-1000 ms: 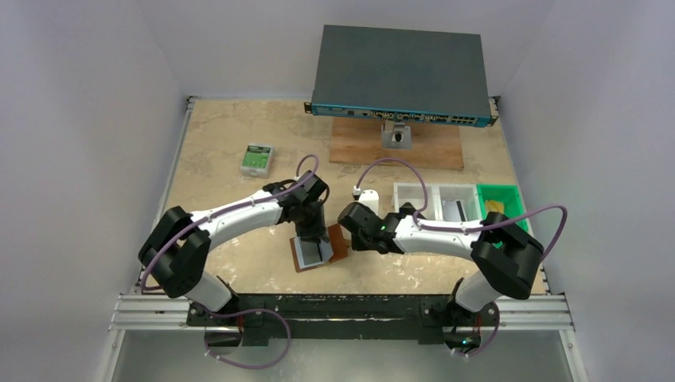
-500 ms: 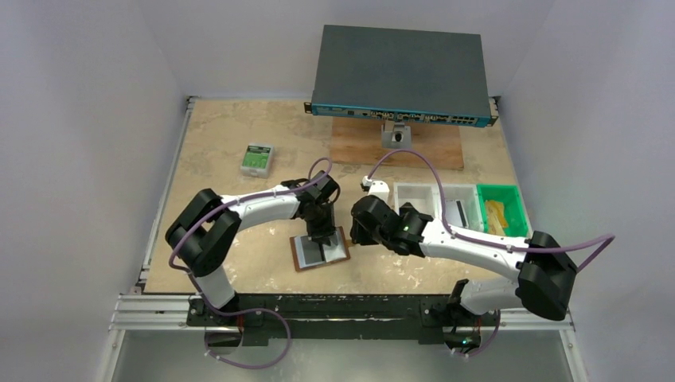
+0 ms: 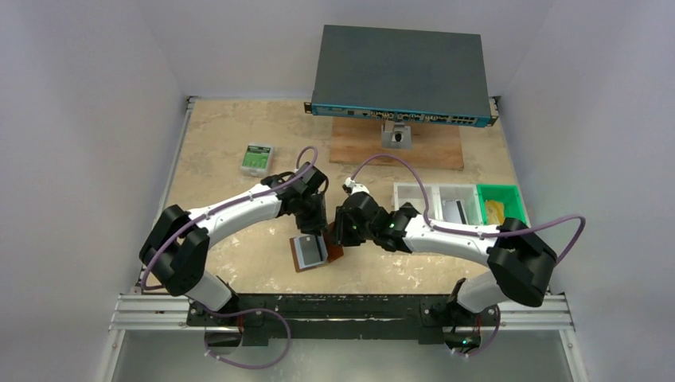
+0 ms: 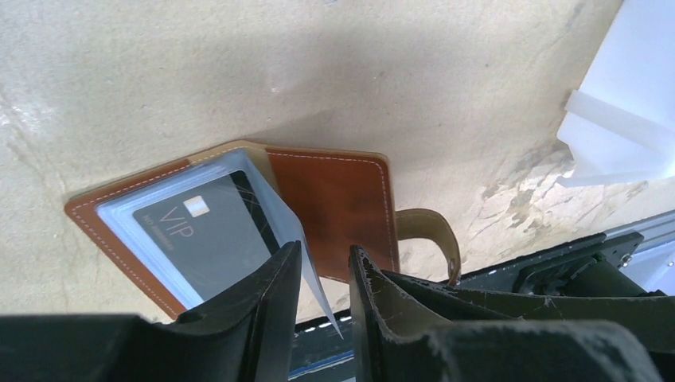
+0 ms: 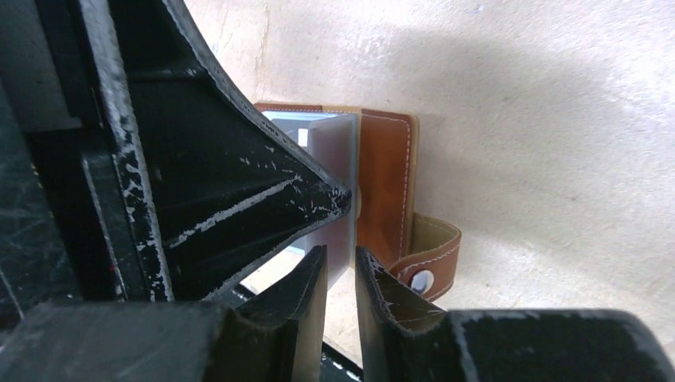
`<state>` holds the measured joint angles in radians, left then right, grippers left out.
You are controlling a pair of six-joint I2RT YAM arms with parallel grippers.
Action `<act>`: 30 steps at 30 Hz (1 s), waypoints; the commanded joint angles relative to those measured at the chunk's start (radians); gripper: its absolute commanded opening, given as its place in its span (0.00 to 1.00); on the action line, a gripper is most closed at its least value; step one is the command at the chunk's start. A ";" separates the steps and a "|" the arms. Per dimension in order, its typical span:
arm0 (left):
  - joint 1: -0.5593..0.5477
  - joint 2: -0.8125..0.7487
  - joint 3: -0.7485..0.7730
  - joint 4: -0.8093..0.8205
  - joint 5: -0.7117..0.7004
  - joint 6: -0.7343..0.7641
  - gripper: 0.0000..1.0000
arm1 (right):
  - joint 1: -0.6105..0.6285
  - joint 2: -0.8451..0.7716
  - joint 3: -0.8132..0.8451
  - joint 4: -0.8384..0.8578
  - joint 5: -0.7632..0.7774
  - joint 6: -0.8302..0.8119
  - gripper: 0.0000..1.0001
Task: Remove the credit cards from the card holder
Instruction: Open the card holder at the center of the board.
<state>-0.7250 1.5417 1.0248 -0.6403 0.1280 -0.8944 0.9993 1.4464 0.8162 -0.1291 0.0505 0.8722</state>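
Note:
The brown leather card holder [image 3: 307, 254] lies open on the table near the front edge, snap tab [image 4: 434, 231] to one side. A black VIP credit card [image 4: 199, 239] sits in its grey-blue clear pocket. One clear pocket leaf [image 4: 298, 239] stands up off the holder. My left gripper [image 4: 325, 253] is open around that leaf, which leans on one finger. My right gripper [image 5: 341, 259] comes from the other side, its jaws a narrow gap apart with the leaf's edge [image 5: 342, 231] at its tips. In the top view, the left gripper [image 3: 317, 233] and the right gripper [image 3: 338, 235] meet over the holder.
A small green-and-white box [image 3: 256, 158] lies at the back left. A network switch [image 3: 398, 72] sits on a wooden board [image 3: 430, 151] at the back. Two white bins [image 3: 420, 195] and a green bin [image 3: 516, 208] stand to the right. The metal rail [image 3: 342, 312] runs along the front edge.
My right gripper has swung left, back up against the card holder. My left gripper has shifted a little toward the back and stays over the holder.

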 commanded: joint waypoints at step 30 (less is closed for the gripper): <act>0.045 0.102 0.064 0.073 0.208 0.110 0.28 | 0.048 0.029 -0.083 0.252 -0.101 0.010 0.04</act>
<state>-0.6827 1.6585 1.0492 -0.5873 0.3050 -0.8066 1.0508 1.4361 0.7662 0.0395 -0.0208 0.8600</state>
